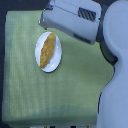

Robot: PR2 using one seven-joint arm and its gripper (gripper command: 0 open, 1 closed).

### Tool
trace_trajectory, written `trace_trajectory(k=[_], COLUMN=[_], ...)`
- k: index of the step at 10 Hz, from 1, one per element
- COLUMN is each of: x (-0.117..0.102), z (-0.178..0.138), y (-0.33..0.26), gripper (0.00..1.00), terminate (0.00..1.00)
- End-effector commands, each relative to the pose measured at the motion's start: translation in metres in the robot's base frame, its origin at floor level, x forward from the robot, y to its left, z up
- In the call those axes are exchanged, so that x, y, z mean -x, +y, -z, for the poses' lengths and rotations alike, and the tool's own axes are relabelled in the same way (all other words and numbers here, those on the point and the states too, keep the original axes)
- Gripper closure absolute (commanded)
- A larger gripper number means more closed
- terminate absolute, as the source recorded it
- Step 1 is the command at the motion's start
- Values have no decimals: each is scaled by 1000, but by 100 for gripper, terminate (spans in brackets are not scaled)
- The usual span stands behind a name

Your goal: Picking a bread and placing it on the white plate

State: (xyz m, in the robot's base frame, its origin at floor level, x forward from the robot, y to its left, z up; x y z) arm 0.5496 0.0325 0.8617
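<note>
The bread (pixel 47 50), a golden-brown elongated loaf, lies lengthwise on the white plate (pixel 57 56) on the left half of the green cloth. My arm comes in from the exterior view's upper right. Its gripper (pixel 45 22) end hovers just above the plate's top edge, apart from the bread. The fingers are blurred into the pale arm housing, so I cannot make out whether they are open or shut. Nothing visible hangs from the gripper.
A green woven cloth (pixel 75 85) covers the table. The robot's large white body (pixel 117 65) fills the exterior view's right side. A dark vented panel (pixel 87 13) sits on the arm at the top.
</note>
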Motion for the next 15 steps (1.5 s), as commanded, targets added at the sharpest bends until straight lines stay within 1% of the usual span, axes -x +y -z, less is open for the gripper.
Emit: trace_trajectory(k=[1,2,4,5,6,9,12,15], x=[11,12,12,13,14,16,29,43], z=[-30,-33,-44,-51,-54,-71,-78,-75], y=[-50,-57,-109,-146,-159,-222,-281,-317], gripper=[0,0,0,0,0,0,0,0], terminate=[0,0,0,0,0,0,0,0])
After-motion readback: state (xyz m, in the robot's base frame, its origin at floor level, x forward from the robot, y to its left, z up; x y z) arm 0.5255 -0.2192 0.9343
